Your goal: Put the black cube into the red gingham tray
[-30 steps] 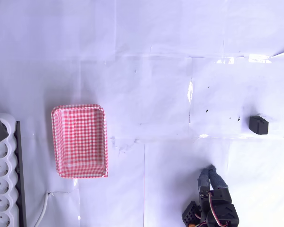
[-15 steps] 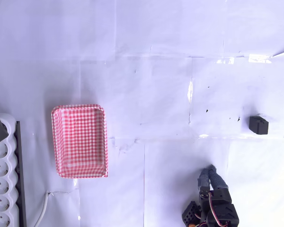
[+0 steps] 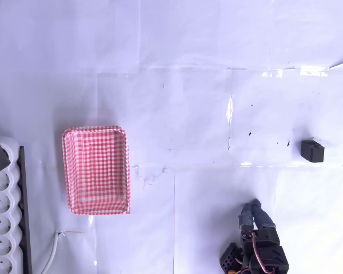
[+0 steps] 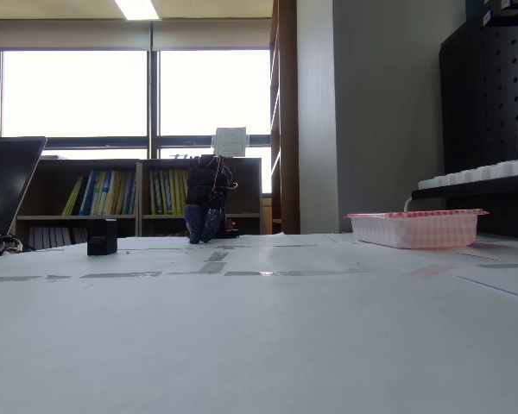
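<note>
Gripper (image 3: 253, 206) low at the bottom right of the overhead view, fingers together and holding nothing, black cube (image 3: 312, 150) at the right edge, red gingham tray (image 3: 96, 169) far left.

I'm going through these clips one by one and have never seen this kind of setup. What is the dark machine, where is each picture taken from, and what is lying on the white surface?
The dark machine is a small robot arm with two fingers, its gripper, for picking things up. One picture looks straight down from above; there the arm sits at the bottom edge, right of centre. The other comes from a camera standing low at table height, looking across the table toward the arm, with windows and bookshelves behind.

On the white paper-covered table lie a small black cube at the right in the overhead view, and a red-and-white checked tray at the left. In the low view their sides swap: cube left, tray right. A white power strip lies at the left edge of the overhead view.

Nothing is held: the fingers look closed together, and the cube sits apart from them. The tray looks empty.
</note>
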